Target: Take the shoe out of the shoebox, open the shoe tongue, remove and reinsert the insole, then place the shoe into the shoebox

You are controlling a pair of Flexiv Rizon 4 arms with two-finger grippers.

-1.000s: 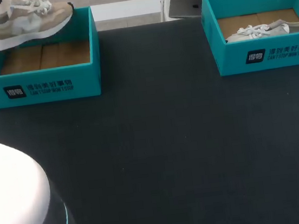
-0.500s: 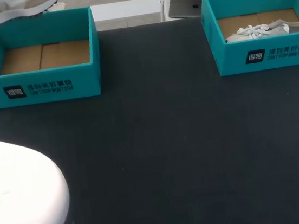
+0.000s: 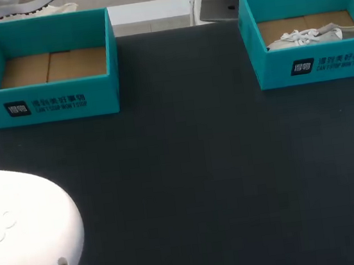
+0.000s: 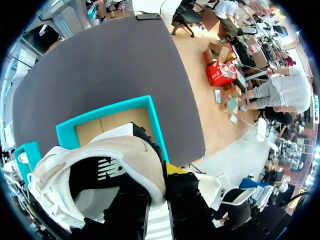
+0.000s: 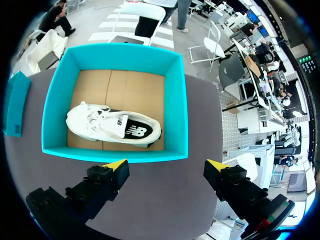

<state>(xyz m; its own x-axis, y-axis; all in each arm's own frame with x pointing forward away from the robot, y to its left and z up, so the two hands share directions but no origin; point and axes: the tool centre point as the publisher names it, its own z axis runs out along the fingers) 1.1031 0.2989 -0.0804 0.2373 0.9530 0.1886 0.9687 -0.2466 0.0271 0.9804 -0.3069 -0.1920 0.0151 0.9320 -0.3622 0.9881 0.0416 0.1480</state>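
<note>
Take-out step nearly done: a beige-and-white suede sneaker (image 4: pixel 125 150), clenched at the heel by the left tool (image 4: pixel 159 182), hangs above the empty teal cardboard shoebox (image 3: pixel 50 103) at upper left; the right tool (image 5: pixel 166 167) is released; next, lower it onto the dark counter (image 3: pixel 196 182) for tongue-opening.

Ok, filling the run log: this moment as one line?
left gripper: shut on beige shoe, above left box | right gripper: open, near right box | white shoe: in right box

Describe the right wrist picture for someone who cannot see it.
A white sneaker lies inside an open teal shoebox, on its cardboard floor. The right gripper hovers open above the dark table, the box just ahead of its two yellow-tipped fingers.
</note>
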